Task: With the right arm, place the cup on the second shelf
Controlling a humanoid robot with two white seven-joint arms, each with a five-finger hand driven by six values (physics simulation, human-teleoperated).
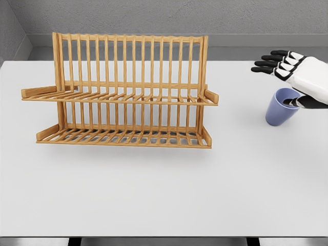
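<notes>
A blue cup (279, 108) stands upright on the white table (164, 195) at the right. My right hand (287, 72) hovers just above and right of it, fingers stretched out to the left and open, while its thumb (297, 102) dips at the cup's rim. The hand holds nothing. A wooden two-tier dish rack (123, 92) stands at the left-centre, with an upper shelf (120, 97) and a lower shelf (123, 137), both bare. The cup is about a hand's width right of the rack's end.
The grey wall runs behind the table's far edge. The table's front edge (164, 237) lies near the bottom of the view.
</notes>
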